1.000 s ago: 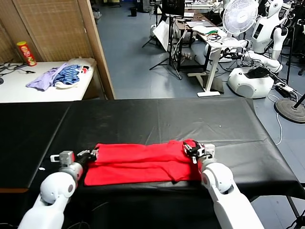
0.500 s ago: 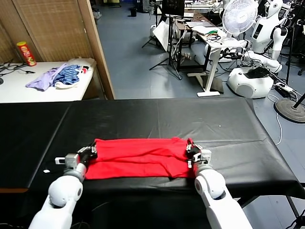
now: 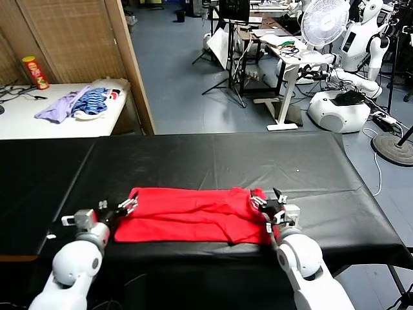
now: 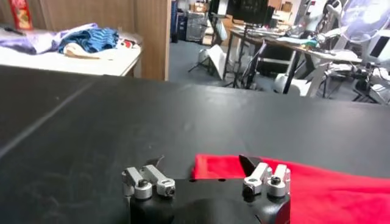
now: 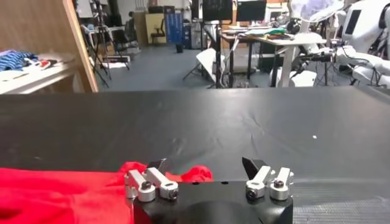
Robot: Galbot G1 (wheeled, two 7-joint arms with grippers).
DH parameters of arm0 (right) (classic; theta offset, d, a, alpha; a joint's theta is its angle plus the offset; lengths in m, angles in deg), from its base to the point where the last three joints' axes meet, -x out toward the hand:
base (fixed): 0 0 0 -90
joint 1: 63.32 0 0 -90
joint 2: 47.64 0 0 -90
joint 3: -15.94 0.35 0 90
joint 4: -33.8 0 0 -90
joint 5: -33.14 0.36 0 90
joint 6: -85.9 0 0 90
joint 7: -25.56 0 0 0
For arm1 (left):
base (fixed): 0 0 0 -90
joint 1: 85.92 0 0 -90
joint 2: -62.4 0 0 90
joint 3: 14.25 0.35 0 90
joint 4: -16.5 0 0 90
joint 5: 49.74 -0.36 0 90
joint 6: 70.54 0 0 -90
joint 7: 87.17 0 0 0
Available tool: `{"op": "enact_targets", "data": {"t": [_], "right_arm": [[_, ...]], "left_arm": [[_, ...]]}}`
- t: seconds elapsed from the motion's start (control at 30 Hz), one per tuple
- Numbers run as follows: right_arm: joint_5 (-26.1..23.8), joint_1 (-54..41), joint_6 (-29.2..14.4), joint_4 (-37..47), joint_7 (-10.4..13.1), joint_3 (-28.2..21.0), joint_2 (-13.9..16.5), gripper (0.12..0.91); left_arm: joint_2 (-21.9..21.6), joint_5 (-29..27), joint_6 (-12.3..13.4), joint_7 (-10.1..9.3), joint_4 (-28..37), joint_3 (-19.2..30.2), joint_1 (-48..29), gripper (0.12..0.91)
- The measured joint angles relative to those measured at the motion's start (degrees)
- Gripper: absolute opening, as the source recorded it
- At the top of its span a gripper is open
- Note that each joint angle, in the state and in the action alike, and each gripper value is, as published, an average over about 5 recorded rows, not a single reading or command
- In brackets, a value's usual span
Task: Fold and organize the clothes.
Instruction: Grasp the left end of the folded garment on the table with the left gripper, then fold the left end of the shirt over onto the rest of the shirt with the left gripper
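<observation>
The clothes are one red T-shirt (image 3: 187, 213), lying folded into a long flat band near the front edge of the black table (image 3: 213, 158). My left gripper (image 3: 122, 206) stands open at the shirt's left end. In the left wrist view the shirt (image 4: 317, 189) has its corner lying under the gap of the left gripper (image 4: 202, 164), and nothing is pinched. My right gripper (image 3: 266, 201) is open at the shirt's right end. The right wrist view shows a bunched red edge (image 5: 194, 173) just beyond the right gripper (image 5: 204, 164), with the shirt (image 5: 61, 192) stretching off to one side.
A white side table (image 3: 39, 123) at the back left carries a heap of lilac and blue-striped garments (image 3: 77, 103) and a red can (image 3: 35, 71). A wooden partition (image 3: 132, 64) stands behind the table. A fan (image 3: 324, 22) and another robot (image 3: 352, 71) are at the back right.
Both grippers have opened and let go of the shirt's ends. They have risen slightly, and the shirt now lies flat.
</observation>
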Motion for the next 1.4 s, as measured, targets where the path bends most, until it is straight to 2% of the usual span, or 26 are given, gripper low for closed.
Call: {"op": "enact_targets", "data": {"t": [0.17, 0.23, 0.33, 0.6, 0.67, 0.87, 1.0, 1.1, 1.27, 1.4], "right_arm": [[0.0, 0.0, 0.0, -0.9, -0.1, -0.1, 0.1, 0.798], [0.0, 0.0, 0.0, -1.1, -0.1, -0.1, 0.1, 0.798], [-0.2, -0.1, 0.0, -1.2, -0.2, -0.2, 0.1, 0.798], [-0.8, 0.1, 0.1, -2.0, -0.5, -0.1, 0.0, 0.798], [-0.9, 0.2, 0.1, -2.3, -0.5, 0.0, 0.0, 0.798], [-0.9, 0.7, 0.4, -3.4, -0.1, 0.5, 0.0, 0.798], [-0.9, 0.9, 0.5, -4.1, 0.0, 0.6, -0.3, 0.798], [-0.9, 1.1, 0.5, -4.4, 0.0, 0.5, -0.6, 0.798], [-1.1, 1.8, 0.6, -4.9, 0.0, 0.6, -0.8, 0.798], [-1.3, 2.6, 0.8, -5.5, 0.2, 1.4, -0.6, 0.798]], "left_arm": [[1.7, -0.4, 0.4, 0.55, -0.2, 0.0, 2.7, 0.793], [2.4, -0.8, 0.6, 0.83, -0.1, 0.0, 3.3, 0.751], [3.1, -1.4, 0.9, 1.14, -0.1, 0.0, 3.9, 0.627], [4.5, -5.1, 1.3, 0.97, 0.3, 0.3, 3.7, 0.200], [4.4, -7.1, 1.4, 0.84, 0.6, 0.4, 3.5, 0.154], [2.5, -17.9, 3.6, 0.79, 1.7, -0.8, 3.3, 0.158], [-1.5, -27.9, 6.0, 1.02, 2.5, -3.2, 3.6, 0.157], [-4.7, -32.4, 6.3, 0.99, 2.2, -4.3, 4.0, 0.157], [-5.9, -32.4, 4.0, 0.27, -1.0, -3.0, 3.8, 0.157], [-3.8, -25.5, 1.6, -1.31, -4.9, 1.1, 3.0, 0.157]]}}
